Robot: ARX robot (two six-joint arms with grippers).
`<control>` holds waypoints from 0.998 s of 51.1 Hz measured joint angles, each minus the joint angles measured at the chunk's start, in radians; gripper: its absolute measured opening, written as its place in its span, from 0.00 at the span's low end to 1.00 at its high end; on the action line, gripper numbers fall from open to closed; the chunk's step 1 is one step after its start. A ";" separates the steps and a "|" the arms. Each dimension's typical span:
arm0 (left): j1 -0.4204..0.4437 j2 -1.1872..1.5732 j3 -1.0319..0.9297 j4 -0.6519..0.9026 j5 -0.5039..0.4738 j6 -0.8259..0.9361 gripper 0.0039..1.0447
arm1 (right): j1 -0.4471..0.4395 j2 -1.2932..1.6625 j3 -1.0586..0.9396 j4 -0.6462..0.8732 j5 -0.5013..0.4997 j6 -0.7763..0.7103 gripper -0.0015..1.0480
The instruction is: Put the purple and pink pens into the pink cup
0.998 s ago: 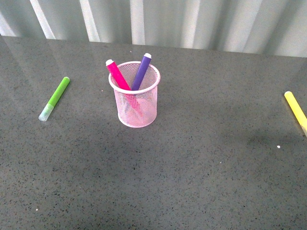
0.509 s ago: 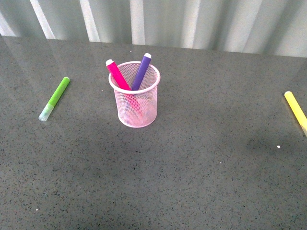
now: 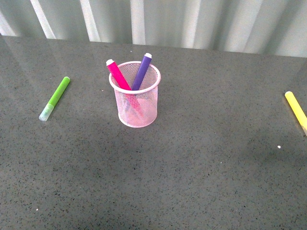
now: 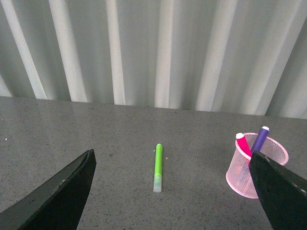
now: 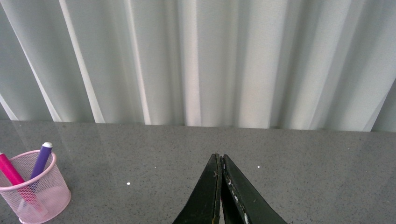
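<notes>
Lower halves of pink pen (image 3: 118,75) and purple pen (image 3: 141,73) screened by mesh of pink cup (image 3: 137,113), seen only dimly through it. Yellow marker (image 3: 296,110) cut off at right edge of front view. Left gripper (image 4: 170,191) fingers (image 4: 57,194) cropped by bottom corners of wrist view. Right gripper (image 5: 220,161) base cropped at lower edge. Neither arm visible in front view.

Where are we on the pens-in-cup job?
Looks done: the pink pen and the purple pen both stand tilted inside the pink mesh cup, ends poking above the rim. Nothing in hand: the left tool is open and empty, the right tool is shut on nothing. Nothing left; the green marker and the yellow marker lie on the table, outside the task.
</notes>
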 joint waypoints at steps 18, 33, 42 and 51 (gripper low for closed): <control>0.000 0.000 0.000 0.000 0.000 0.000 0.94 | 0.000 -0.077 0.000 -0.053 0.000 0.000 0.09; 0.000 0.000 0.000 0.000 0.000 0.000 0.94 | 0.000 -0.077 0.000 -0.053 0.000 0.000 0.70; 0.000 0.000 0.000 0.000 0.000 0.000 0.94 | 0.000 -0.077 0.000 -0.053 0.000 0.001 0.95; 0.000 0.000 0.000 0.000 0.000 0.000 0.94 | 0.000 -0.077 0.000 -0.053 0.001 0.001 0.93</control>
